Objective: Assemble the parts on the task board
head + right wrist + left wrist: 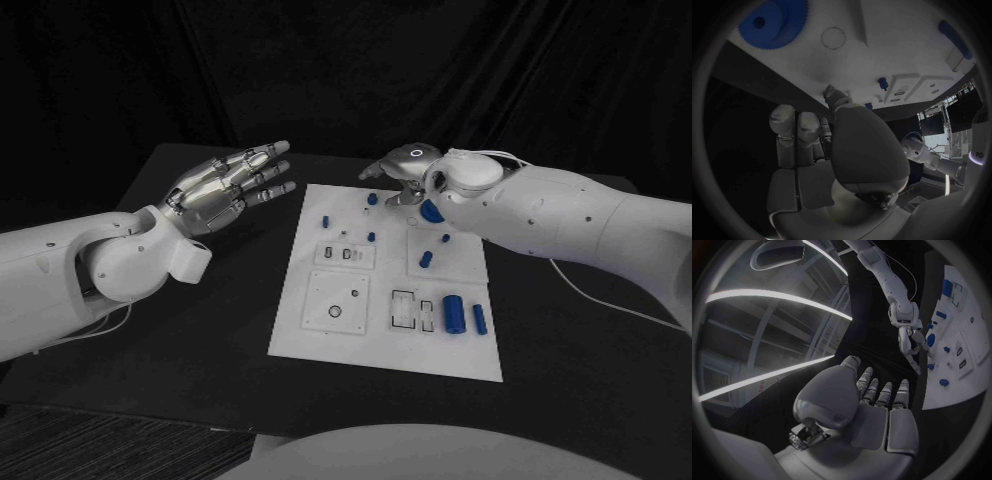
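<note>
The white task board [387,330] lies in the middle of the black table. On it are a blue cylinder [453,313], a thin blue bar [479,318], small blue pegs [426,259] and a blue gear [431,210] at its far end. My right hand [402,168] hovers over the board's far end, fingers pointing down beside the gear [773,22]. Its thumb tip [831,92] reaches the board's edge [804,75], and I see nothing held in it. My left hand [231,185] is raised left of the board, fingers spread and empty.
Bare black tabletop [188,340] surrounds the board on all sides. Outlined slots and recesses [339,300] mark the board's near half. In the left wrist view the right hand [909,337] stands at the board's far end [967,340].
</note>
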{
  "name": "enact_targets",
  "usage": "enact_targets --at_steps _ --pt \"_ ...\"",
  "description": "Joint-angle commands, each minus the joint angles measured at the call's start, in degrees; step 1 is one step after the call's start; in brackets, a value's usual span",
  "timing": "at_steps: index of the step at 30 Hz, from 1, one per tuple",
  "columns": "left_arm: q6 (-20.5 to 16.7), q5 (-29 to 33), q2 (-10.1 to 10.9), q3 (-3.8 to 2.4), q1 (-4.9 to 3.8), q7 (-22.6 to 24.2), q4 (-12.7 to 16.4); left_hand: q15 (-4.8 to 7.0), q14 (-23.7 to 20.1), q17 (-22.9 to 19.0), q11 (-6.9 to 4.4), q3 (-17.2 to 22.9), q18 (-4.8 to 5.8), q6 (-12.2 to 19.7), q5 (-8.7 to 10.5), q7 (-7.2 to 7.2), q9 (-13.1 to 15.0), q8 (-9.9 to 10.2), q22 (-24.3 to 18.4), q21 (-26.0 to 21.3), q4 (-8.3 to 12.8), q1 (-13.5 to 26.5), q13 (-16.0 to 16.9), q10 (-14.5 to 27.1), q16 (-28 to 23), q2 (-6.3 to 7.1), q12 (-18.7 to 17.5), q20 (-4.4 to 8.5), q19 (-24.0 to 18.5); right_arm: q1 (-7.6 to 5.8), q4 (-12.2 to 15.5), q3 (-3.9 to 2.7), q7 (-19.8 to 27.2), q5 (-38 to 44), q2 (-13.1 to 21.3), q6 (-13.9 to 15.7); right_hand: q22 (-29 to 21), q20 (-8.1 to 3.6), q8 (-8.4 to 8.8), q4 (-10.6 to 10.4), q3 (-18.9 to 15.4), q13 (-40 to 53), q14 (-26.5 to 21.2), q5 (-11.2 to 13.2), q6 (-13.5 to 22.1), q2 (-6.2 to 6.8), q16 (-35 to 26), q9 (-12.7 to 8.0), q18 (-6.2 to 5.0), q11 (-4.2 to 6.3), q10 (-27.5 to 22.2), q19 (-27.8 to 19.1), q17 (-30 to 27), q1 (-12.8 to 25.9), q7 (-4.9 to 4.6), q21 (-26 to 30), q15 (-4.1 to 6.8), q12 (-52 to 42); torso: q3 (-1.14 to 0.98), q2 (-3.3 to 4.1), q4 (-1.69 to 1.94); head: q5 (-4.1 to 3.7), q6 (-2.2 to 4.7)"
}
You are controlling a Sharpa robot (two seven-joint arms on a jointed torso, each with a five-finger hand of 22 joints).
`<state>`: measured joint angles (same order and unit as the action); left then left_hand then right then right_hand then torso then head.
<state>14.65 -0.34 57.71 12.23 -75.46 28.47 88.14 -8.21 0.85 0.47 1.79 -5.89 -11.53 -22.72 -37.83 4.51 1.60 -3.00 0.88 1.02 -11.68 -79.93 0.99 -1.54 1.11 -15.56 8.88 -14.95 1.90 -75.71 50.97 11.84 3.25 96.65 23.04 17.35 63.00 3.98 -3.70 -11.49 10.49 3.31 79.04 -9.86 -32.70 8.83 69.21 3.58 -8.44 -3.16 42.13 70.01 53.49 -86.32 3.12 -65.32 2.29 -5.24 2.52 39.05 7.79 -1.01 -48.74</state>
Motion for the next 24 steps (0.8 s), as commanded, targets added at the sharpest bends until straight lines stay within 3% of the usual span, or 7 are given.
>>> enact_targets --at_steps 1,6,8,14,17,20,24 --pt "1.17 -0.10 -0.03 -0.05 -0.04 0.44 -0.21 -0.44 0.28 0.22 0.96 2.31 1.29 -0.06 -1.14 0.04 1.03 -0.96 0.25 0.87 0.36 -1.03 0.64 0.07 0.92 0.18 1.57 -0.08 0.30 -1.36 3.01 -0.07 -2.71 0.34 2.33 5.43 -0.79 0.29 0.29 -0.98 -0.05 0.86 -0.86 1.79 -1.04 0.66 -1.62 -0.27 1.06 -0.12 2.19 -0.27 -1.16 -0.24 -0.30 1.54 -0.21 -1.73 -0.06 -0.05 -0.10 0.13 0.07" --pt "1.40 -0.10 -0.40 -0.05 0.05 0.41 -0.77 -0.44 0.33 0.25 1.09 2.45 1.29 -0.34 -1.15 0.13 1.07 -1.02 0.26 0.88 0.33 -1.05 0.67 0.02 1.01 0.18 1.75 -0.09 0.32 -4.01 9.26 -0.06 -2.27 -0.46 7.56 8.89 -1.63 0.55 -2.26 -3.36 -0.92 2.14 -1.98 2.79 -12.67 -0.42 -3.70 1.14 0.80 -0.39 9.11 -0.87 -4.22 2.91 -2.85 3.53 -0.50 -6.89 -0.06 -0.25 -0.23 -0.03 0.05" --pt "1.47 -0.10 -0.53 -0.05 0.08 0.43 -0.91 -0.44 0.35 0.26 1.11 2.47 1.29 -0.34 -1.16 0.15 1.07 -1.03 0.26 0.89 0.32 -1.05 0.67 0.01 1.05 0.17 1.79 -0.09 0.33 -4.74 11.23 -0.06 -1.62 -1.49 9.31 10.28 -9.37 0.86 -3.13 -3.43 -0.82 3.18 -8.24 2.75 -15.33 -1.02 -13.03 1.55 -1.00 -0.34 12.92 -7.55 -16.05 3.50 -3.65 12.70 -0.85 -9.72 -0.05 -0.33 -0.24 -0.19 -0.01" --pt "1.72 -0.10 -0.85 -0.05 0.18 0.36 -1.21 -0.45 0.43 0.29 1.21 2.60 1.28 -0.48 -1.17 0.22 1.09 -1.07 0.28 0.93 0.29 -1.08 0.69 -0.03 1.16 0.17 1.90 -0.09 0.38 -5.87 16.57 -0.05 -1.76 -6.31 14.35 10.40 -16.80 1.64 -3.97 -2.55 -0.49 10.51 -13.71 2.31 -20.06 -0.90 -22.35 2.47 -1.99 1.12 22.93 -13.20 -22.36 3.25 -5.54 24.39 -1.22 -22.26 -0.02 -0.71 -0.54 0.20 -0.14" --pt "1.87 -0.10 -0.98 -0.05 0.25 0.30 -1.38 -0.46 0.47 0.31 1.25 2.66 1.28 -0.51 -1.17 0.25 1.09 -1.08 0.28 0.92 0.28 -1.09 0.70 -0.05 1.22 0.18 1.98 -0.08 0.37 -5.88 17.63 -0.05 -2.72 -7.82 15.72 8.57 -17.13 0.78 -3.03 -2.79 -0.97 21.21 -11.27 2.08 -20.84 -0.61 -21.46 2.97 -2.04 2.14 19.21 -10.40 -20.98 4.62 -6.06 25.94 -0.35 -34.82 -0.05 -0.85 -0.72 0.39 -0.11" --pt "1.96 -0.10 -1.12 -0.04 0.31 0.31 -1.54 -0.45 0.55 0.34 1.37 2.80 1.27 -0.56 -1.17 0.33 1.10 -1.10 0.31 0.98 0.24 -1.11 0.72 -0.09 1.35 0.20 2.14 -0.07 0.45 -5.39 17.94 -0.04 -3.53 -8.59 16.56 7.26 -14.69 0.05 -2.02 -3.60 -0.99 33.85 -8.13 2.02 -20.98 -0.55 -16.07 3.48 -1.65 3.22 18.32 -7.85 -13.16 5.73 -6.27 24.85 0.27 -47.53 -0.06 -1.01 -0.90 0.37 -0.29" --pt "2.23 -0.10 -1.37 -0.04 0.40 0.09 -1.78 -0.43 0.61 0.37 1.44 2.89 1.26 -0.66 -1.17 0.37 1.11 -1.13 0.33 1.03 0.21 -1.12 0.75 -0.14 1.44 0.22 2.33 -0.05 0.51 -4.17 17.51 -0.04 -4.57 -9.11 17.03 5.85 3.04 -1.41 -1.66 -4.52 -1.91 67.87 4.32 1.29 -21.77 -0.45 7.38 4.43 1.95 4.67 36.42 3.89 17.18 8.95 -6.02 4.83 1.83 -73.09 -0.09 -1.21 -1.11 0.07 -0.41"
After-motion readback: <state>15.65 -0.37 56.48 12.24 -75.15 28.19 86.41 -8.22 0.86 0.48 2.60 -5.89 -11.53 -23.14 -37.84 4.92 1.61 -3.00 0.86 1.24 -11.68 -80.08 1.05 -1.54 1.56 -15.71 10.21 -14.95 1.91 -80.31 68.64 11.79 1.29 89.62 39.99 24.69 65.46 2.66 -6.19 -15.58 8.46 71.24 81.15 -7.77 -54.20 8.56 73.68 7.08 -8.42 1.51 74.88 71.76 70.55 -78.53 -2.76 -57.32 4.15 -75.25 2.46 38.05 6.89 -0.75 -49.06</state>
